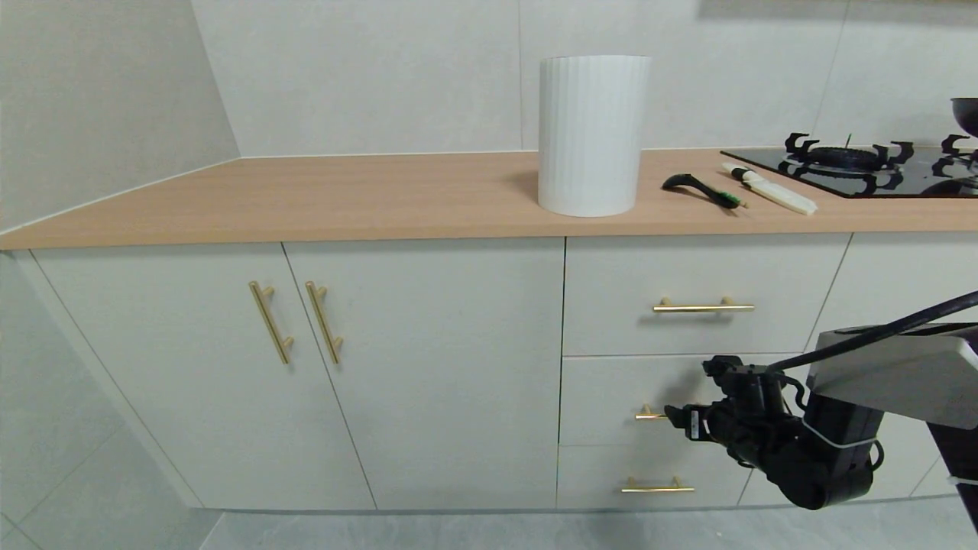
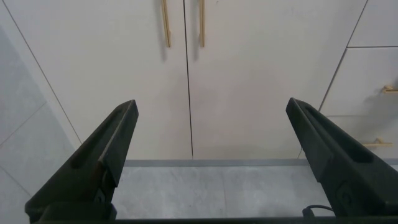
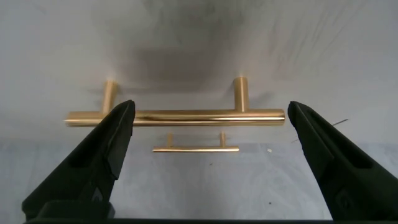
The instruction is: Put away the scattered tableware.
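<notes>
You can't see most of the middle drawer handle (image 1: 648, 415) in the head view: the right claw (image 1: 682, 418) covers it, and only its 9 o'clock end pokes out. At 3 o'clock of the white canister (image 1: 588, 137) lie a black-handled utensil (image 1: 701, 189) and a white utensil (image 1: 772, 192), too small to tell what kind. The canister's inside is hidden. The stove (image 1: 856, 164) and dark pot (image 1: 965, 114) are cut by the 3 o'clock edge. The left wrist view crops the door handles (image 2: 166, 25).
</notes>
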{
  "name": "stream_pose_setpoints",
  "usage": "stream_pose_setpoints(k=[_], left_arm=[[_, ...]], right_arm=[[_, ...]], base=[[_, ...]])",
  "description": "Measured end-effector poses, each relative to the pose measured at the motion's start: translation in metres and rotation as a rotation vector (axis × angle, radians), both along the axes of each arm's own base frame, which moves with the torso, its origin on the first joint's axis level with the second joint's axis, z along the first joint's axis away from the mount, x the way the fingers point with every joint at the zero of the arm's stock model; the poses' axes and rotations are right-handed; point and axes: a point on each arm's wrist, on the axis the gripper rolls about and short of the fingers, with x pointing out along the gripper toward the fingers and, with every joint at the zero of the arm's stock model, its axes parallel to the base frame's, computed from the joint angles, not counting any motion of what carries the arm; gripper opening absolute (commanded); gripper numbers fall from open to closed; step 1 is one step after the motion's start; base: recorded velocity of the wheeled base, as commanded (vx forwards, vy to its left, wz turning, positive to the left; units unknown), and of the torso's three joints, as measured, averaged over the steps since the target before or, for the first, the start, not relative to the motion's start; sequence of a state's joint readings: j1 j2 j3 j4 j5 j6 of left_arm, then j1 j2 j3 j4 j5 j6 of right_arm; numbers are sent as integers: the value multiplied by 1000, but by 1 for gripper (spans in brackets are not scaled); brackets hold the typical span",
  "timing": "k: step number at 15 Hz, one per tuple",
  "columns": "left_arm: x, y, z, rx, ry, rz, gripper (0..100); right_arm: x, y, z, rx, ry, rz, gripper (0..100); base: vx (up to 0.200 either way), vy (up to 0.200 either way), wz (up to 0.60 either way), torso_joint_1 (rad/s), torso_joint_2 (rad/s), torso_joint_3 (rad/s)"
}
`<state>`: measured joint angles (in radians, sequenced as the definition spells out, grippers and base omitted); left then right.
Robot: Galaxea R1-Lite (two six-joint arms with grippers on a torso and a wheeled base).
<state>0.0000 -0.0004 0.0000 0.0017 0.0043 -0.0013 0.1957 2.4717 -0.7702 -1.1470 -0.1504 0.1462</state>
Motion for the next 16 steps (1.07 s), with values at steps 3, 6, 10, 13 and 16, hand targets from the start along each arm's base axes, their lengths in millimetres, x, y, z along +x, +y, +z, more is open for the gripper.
stream_pose_setpoints(k=[3, 6, 10, 13, 16], left_arm=[[0, 0, 0, 0, 0, 0, 100], [0, 0, 0, 0, 0, 0, 100], [0, 0, 0, 0, 0, 0, 100], [0, 0, 0, 0, 0, 0, 100], [0, 0, 0, 0, 0, 0, 100]], right_arm=[[0, 0, -9, -19, 38, 4, 100], [-2, -1, -13, -38, 60, 14, 100], [-5, -1, -15, -44, 79, 14, 100], [-13, -3, -12, -51, 110, 16, 100], [-39, -6, 15, -88, 208, 69, 100]], base=[[0, 0, 0, 0, 0, 0], [0, 0, 0, 0, 0, 0], [0, 0, 0, 0, 0, 0], [0, 0, 0, 0, 0, 0], [0, 0, 0, 0, 0, 0]])
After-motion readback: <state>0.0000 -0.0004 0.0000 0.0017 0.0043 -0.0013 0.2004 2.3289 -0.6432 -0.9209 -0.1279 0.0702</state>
